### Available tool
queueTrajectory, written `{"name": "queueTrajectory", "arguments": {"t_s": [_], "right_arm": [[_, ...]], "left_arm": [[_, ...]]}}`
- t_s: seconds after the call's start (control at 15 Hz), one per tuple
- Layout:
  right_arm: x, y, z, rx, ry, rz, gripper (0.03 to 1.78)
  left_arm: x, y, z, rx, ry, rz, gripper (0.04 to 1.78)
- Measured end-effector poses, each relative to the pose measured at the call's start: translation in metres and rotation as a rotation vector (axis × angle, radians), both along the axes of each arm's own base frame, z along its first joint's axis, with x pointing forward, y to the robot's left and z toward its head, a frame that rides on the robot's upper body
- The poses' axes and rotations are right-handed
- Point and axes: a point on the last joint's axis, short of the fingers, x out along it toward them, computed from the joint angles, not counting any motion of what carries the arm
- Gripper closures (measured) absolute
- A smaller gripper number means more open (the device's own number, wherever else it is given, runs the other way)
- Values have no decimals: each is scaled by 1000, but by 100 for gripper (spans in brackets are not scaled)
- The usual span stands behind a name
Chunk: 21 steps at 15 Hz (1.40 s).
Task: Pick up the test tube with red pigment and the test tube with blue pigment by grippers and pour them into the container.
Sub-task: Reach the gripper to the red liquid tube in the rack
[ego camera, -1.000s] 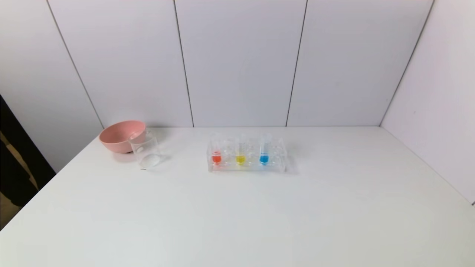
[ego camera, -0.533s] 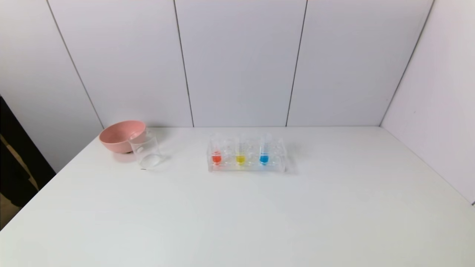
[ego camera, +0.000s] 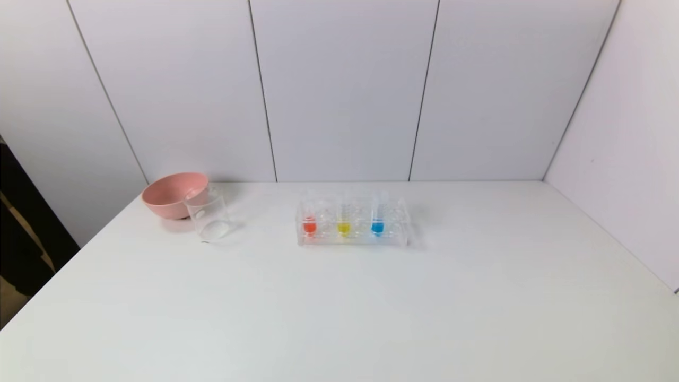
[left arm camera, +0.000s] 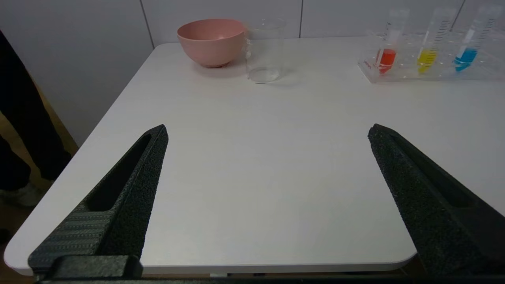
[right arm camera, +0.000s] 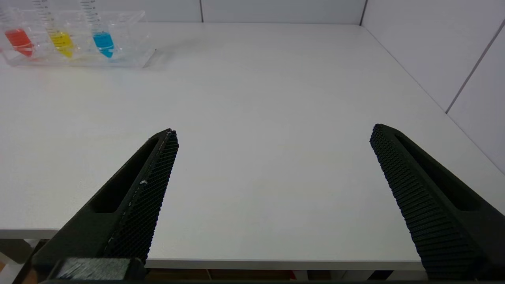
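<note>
— What's on the white table (ego camera: 339,307), going from the left?

— A pink rounded bowl (ego camera: 172,194) at the far left, with the small clear glass beaker (ego camera: 208,216), the container, standing just in front of it toward the middle, close enough that they may be touching. It looks empty, so I'd say no pouring is done yet.

— And the tubes?

— Well apart from it, near the middle: a clear plastic rack (ego camera: 353,239) holding three slim clear tubes upright. Red-tipped test tube (ego camera: 309,224) on the left, a yellow-tipped tube (ego camera: 344,225) between, blue-tipped test tube (ego camera: 377,224) on the right. Upright presumably so the liquid stays down at the tips.

— Where are the arms?

— Both back at the near edge of the table, far from everything. The left gripper (left arm camera: 266,132) has its black fingers spread wide, holding nothing, pointing toward the bowl and beaker. The right gripper (right arm camera: 274,132) is spread wide too, empty, with the rack off ahead of it.

— So one tube each?

— My guess: left for red, right for blue.
</note>
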Motion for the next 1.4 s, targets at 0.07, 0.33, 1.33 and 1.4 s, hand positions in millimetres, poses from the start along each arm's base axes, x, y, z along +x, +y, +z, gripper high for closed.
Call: {"name": "queueTrajectory", "arguments": {"t_s": [0.07, 0.33, 1.33, 1.4], "right_arm": [[0, 0, 0, 0, 0, 0, 4], [0, 0, 0, 0, 0, 0, 4], [0, 0, 0, 0, 0, 0, 4], [0, 0, 0, 0, 0, 0, 4]], "left_arm": [[-3, 0, 9, 1, 1, -20, 4], [1, -2, 54, 4, -2, -88, 5], [128, -4, 173, 7, -10, -213, 4], [138, -4, 175, 7, -9, -231, 4]]}}
